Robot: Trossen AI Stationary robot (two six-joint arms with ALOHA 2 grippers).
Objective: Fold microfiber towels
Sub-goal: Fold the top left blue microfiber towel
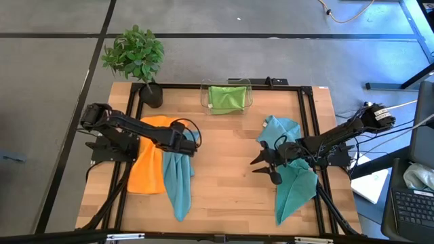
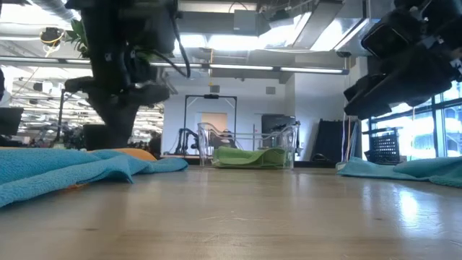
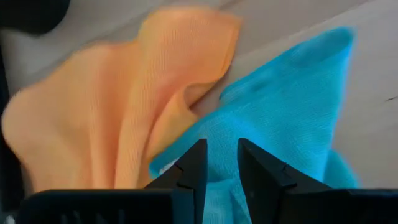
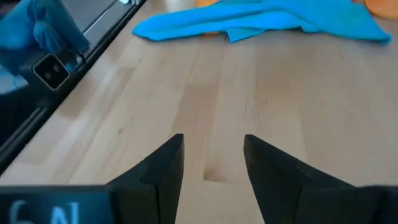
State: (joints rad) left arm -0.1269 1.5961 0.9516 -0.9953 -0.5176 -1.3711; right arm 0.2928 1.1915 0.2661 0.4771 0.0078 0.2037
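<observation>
Microfiber towels: left gripper (image 3: 217,168) sits over the teal towel (image 1: 178,177) on the left half of the worktop (image 1: 227,163). Fingers stand a narrow gap apart and nothing shows pinched between them; whether the tips touch the cloth I can't tell. That teal towel is a long crumpled strip running from under the gripper toward the worktop's front edge, and its upper part overlaps the orange towel (image 1: 148,163). Orange towel lies mostly flat, with a raised fold where the teal one crosses it.

Right gripper (image 4: 211,165) hangs above bare wood just left of the second teal towel (image 1: 293,177), fingers spread, holding nothing. This towel is bunched near its top and tapers to a point toward the front edge; the right arm lies across its middle.

Lime green towel (image 1: 227,97) is folded inside the clear plastic bin (image 1: 203,89) at the centre of the back edge.

Worktop is light wood planks with a black frame around it. Potted plant (image 1: 135,55) stands at the back left corner. Grey floor around the table; a laptop (image 1: 412,200) and cables at far right. Low view shows an open workshop behind, with ceiling strip lights and windows at right.
</observation>
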